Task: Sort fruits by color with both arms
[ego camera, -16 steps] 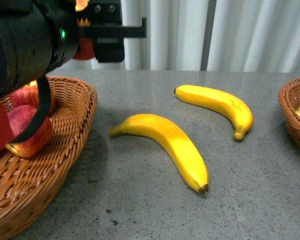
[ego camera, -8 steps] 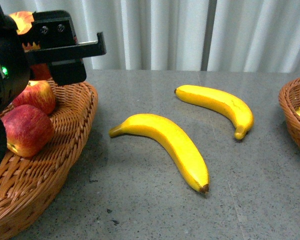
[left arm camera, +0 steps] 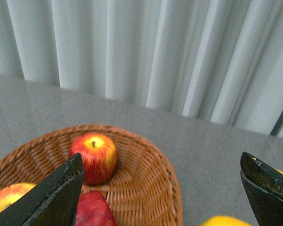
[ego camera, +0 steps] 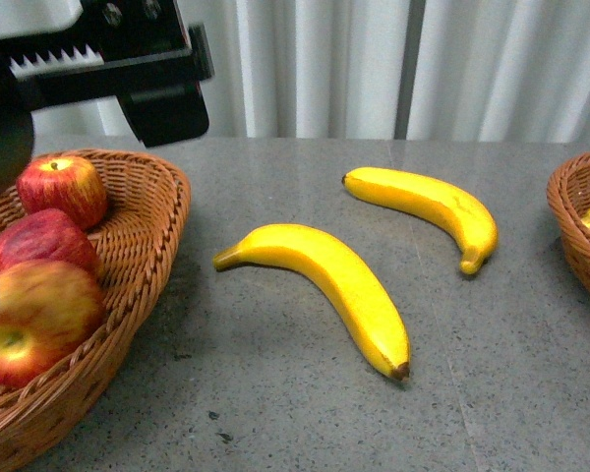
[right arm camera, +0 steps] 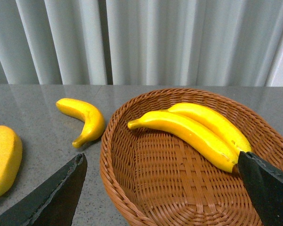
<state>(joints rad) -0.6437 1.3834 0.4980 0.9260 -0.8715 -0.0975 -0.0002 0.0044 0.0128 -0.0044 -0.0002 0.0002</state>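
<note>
Four glossy red apples (ego camera: 62,187) lying in left brown wicker basket (ego camera: 152,246); two curved yellow bananas (ego camera: 324,280) loose on grey worktop (ego camera: 275,413), two more bananas (right arm camera: 188,132) inside right wicker basket (right arm camera: 179,188). Black left claw (left arm camera: 160,165) and right claw (right arm camera: 162,162) released, empty.

The front camera looked down on the table from above, facing the curtain (ego camera: 324,59) at 12 o'clock. The left wrist camera peered between the spread fingers of the left hand (left arm camera: 160,193), close above the apple basket (left arm camera: 141,183), which the front view showed at 9 o'clock. The right wrist camera looked past the right hand (right arm camera: 160,193) into the banana basket (right arm camera: 165,179), sharing the far loose banana (right arm camera: 85,117) with the front view.
</note>
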